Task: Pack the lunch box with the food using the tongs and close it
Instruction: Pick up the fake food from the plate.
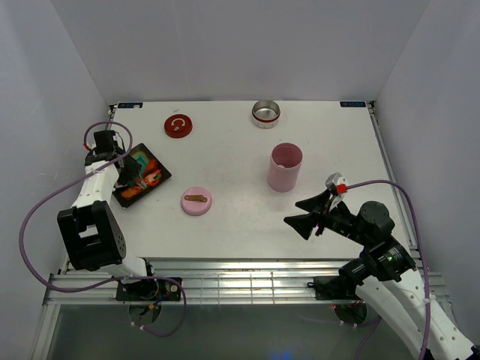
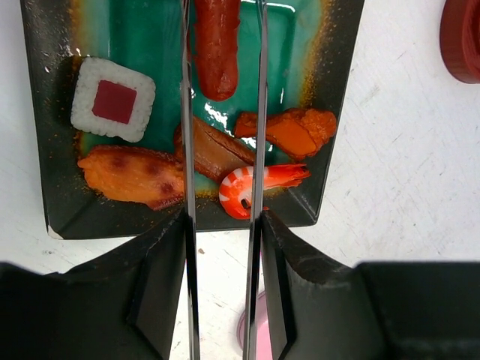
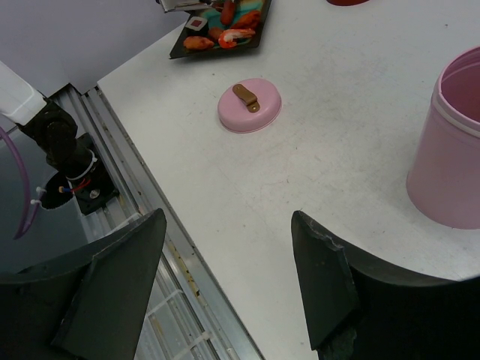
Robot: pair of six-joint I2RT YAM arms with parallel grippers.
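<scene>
Silvery-white, the tongs (image 2: 186, 150) are clamped between the left gripper's (image 2: 223, 225) fingers (image 2: 161, 285). Their two thin arms are pinched partway together and reach out over the black tray (image 2: 45, 187), which lies near the table's (image 1: 240, 225) left edge. Most of the food (image 2: 135, 176) lies in that tray: a white square piece with a red centre (image 2: 112, 100), a red sausage (image 2: 216, 45), a striped shrimp (image 2: 236, 187) and several orange pieces. The tong arms straddle the sausage and a brown-orange slice (image 2: 214, 146); their tips are out of the wrist view, so I cannot tell whether they touch anything. The pink lunch box (image 1: 285, 166) stands upright and uncovered right of the table's middle, its pink lid (image 1: 196, 200) lying apart, between it and the tray. A red lid (image 1: 178, 125) and a metal tin (image 1: 265, 113) sit near the far edge. The right gripper (image 1: 306, 213) hovers above the near right part, jaws spread wide, holding nothing
</scene>
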